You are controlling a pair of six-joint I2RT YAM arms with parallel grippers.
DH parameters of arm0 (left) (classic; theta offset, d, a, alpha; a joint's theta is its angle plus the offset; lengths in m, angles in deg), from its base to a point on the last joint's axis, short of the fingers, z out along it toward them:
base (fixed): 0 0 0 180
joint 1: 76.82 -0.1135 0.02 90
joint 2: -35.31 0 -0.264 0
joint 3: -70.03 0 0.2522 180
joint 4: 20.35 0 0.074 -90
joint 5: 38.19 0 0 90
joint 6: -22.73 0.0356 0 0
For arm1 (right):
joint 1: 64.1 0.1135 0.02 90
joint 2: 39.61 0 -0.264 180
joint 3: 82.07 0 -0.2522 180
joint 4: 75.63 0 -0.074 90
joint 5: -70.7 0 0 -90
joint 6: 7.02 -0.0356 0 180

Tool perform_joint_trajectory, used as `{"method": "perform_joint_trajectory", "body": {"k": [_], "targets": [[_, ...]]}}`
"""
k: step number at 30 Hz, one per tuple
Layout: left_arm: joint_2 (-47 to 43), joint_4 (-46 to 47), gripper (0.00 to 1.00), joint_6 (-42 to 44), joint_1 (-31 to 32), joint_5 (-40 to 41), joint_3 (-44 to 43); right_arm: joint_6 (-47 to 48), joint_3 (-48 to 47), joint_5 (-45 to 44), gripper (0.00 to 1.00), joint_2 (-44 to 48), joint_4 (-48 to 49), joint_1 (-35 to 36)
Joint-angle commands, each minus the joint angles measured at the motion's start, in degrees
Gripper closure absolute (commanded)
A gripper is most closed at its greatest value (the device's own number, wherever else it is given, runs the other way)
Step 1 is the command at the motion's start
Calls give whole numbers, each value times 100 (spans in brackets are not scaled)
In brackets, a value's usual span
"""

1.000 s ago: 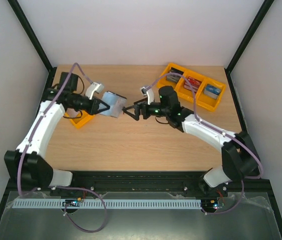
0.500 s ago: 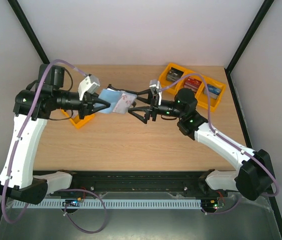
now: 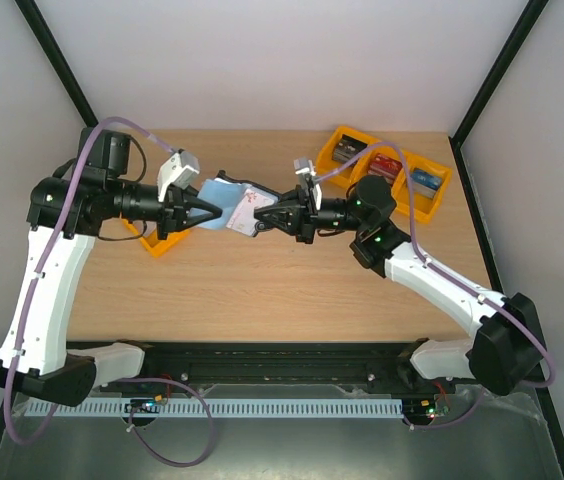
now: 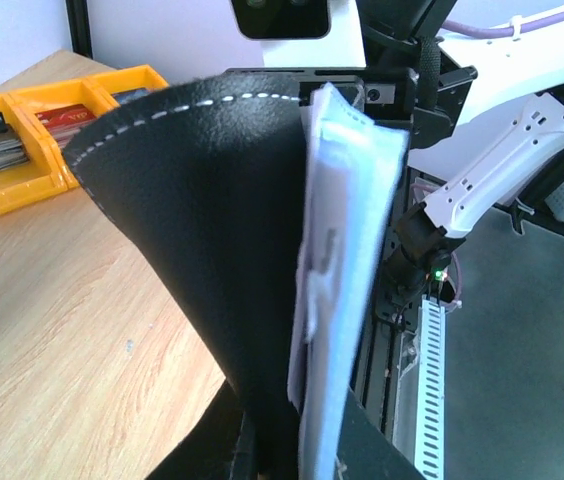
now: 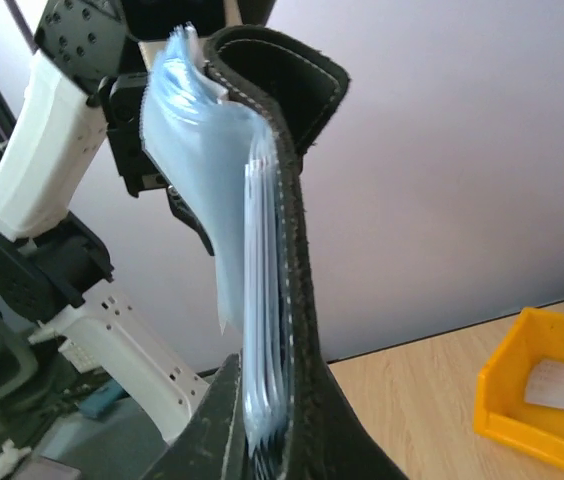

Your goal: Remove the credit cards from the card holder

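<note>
A small yellow bin [image 3: 159, 242] sits on the bench [image 3: 262, 290] beneath the left arm, and the right wrist view shows a pale card [image 5: 562, 386] lying in it. The left jaws are closed tight on the left end of the holder [image 3: 220, 200] and carry it in the air above the bench. The holder hangs splayed open, black cover outside and pale blue clear pockets [image 4: 340, 280] inside. A whitish card with red blotches [image 3: 253, 204] sits in its right half. The right jaws have narrowed onto the holder's right edge, with cover and pockets pinched between the fingers [image 5: 220, 425]. Whether they also grip a card cannot be told. Far right stands a three-part yellow tray [image 3: 432, 205] of stacked cards.
</note>
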Motion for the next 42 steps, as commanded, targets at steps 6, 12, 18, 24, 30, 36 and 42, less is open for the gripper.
{"method": "perform_joint_trajectory", "body": {"k": [6,12,18,24,30,36,42], "targets": [[-374,1109,81,-1197,-590,319,1245,216,-7,-173,98,160,-56,34],[-462,2248,27,-2362,-1491,1759,1913,794,-512,-1978,98,-122,-2207,34],[-562,2367,18,-2317,-1546,2014,1994,784,-871,-4377,98,-610,-3828,49],[-614,2390,53,-2225,-967,1234,2302,709,-1965,-5504,98,-1505,-5222,535],[-457,2761,64,-2564,-354,658,2781,1003,-3155,-5370,98,-2291,-5927,1168],[-475,3074,71,-2736,-476,597,3105,1125,-2795,-2966,98,-2097,-4919,1163],[-610,3093,71,-2749,-618,670,3209,1182,-2779,-2057,98,-2041,-4645,1122]]}}
